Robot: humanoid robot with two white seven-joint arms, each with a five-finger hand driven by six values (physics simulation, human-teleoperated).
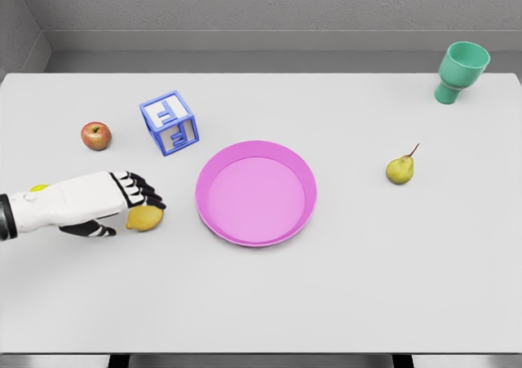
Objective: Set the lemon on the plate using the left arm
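The pink plate (256, 192) sits near the middle of the table (342, 294), its round floor showing plain pink inside a raised rim. A green cup (462, 72) stands at the far right corner, leaning a little, with its mouth toward the camera; what it holds cannot be told.

The lemon (144, 218) lies on the table just left of the plate, apart from the rim. The left hand (122, 201) comes in from the left edge and hovers over it, the dark-jointed fingers (145, 192) curled above the lemon's top and the thumb low to its left, but the hand is not closed around the fruit, which is on the tabletop.

Beyond the hand stand a red apple (96, 135) and a blue letter block (169, 122), tilted on its corner. A pear (400, 169) lies well right of the plate.

The table is white and matte. Behind it runs a grey wall, with a grey corner at far left.
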